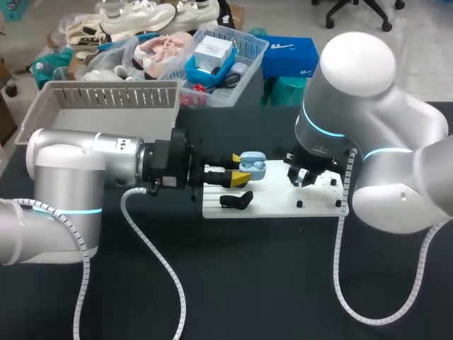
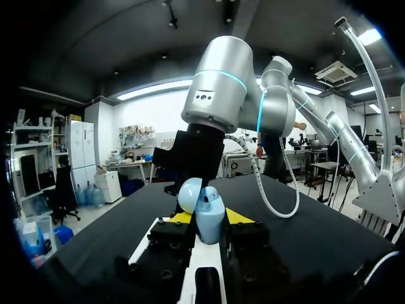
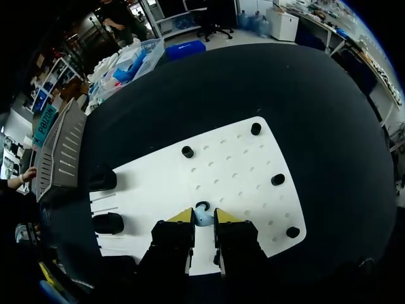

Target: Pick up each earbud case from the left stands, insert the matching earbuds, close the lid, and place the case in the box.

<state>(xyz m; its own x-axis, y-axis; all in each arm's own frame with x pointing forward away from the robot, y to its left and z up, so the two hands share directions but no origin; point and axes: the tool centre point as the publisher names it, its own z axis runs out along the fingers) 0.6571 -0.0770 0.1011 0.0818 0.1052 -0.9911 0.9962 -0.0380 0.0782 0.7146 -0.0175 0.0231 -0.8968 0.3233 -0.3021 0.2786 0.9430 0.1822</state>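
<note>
Two arms meet over a matte black counter (image 1: 248,283), both smooth silver-grey with thin glowing rings at the joints. The left tool (image 1: 241,169) is pinching a pale blue earbud case (image 1: 253,166) from two sides. The case is a small rounded pebble of glossy plastic, held above the near end of the board with its lid (image 2: 190,195) tipped open.

A flat white board (image 3: 240,171) lies on the counter, dotted with rows of small holes and carrying a few short black pegs (image 3: 278,179). At its left end sit chunky black stands (image 3: 107,223), dull and rubbery in look.

The right tool (image 3: 204,215) points straight down at the board, its yellow tips drawn close together. They grip a tiny pale blue earbud (image 3: 203,218) that sits by a small black ring on the board.

At the far left corner of the counter stands a grey plastic box (image 1: 113,91) with slotted walls. From the head view I can see only bare grey floor inside it.

Ribbed white cable sleeves hang from both arms and trail across the dark counter.
</note>
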